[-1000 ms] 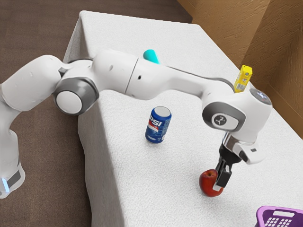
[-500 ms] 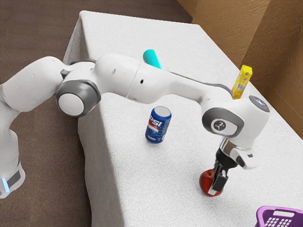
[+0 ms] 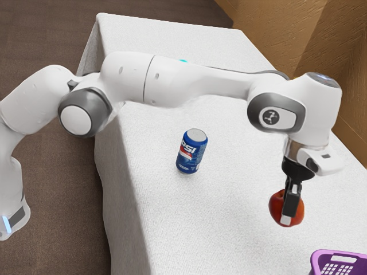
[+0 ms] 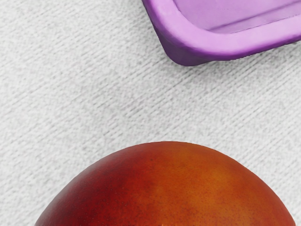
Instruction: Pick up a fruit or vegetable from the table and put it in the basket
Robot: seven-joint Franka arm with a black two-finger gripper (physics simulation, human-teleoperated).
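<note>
In the exterior view my gripper [image 3: 291, 207] is shut on a red apple [image 3: 277, 207], one finger showing across its near side. The apple hangs above the white table, up and to the left of the purple basket [image 3: 315, 264] in that view. The wrist view has the red-orange apple [image 4: 169, 188] large at its lower edge, with a rounded corner of the basket [image 4: 188, 44] beyond it. Apple and basket stand apart. The finger on the apple's far side is hidden.
A blue Pepsi can [image 3: 191, 152] stands on the white-covered table [image 3: 189, 229], toward the exterior view's left from the apple. Behind the arm's forearm a bit of a turquoise object [image 3: 183, 61] peeks out. A brown wall rises past the table's far side.
My gripper has risen and moved toward the exterior view's right, carrying the apple up off the table. The arm now covers the yellow box and most of the turquoise object.
</note>
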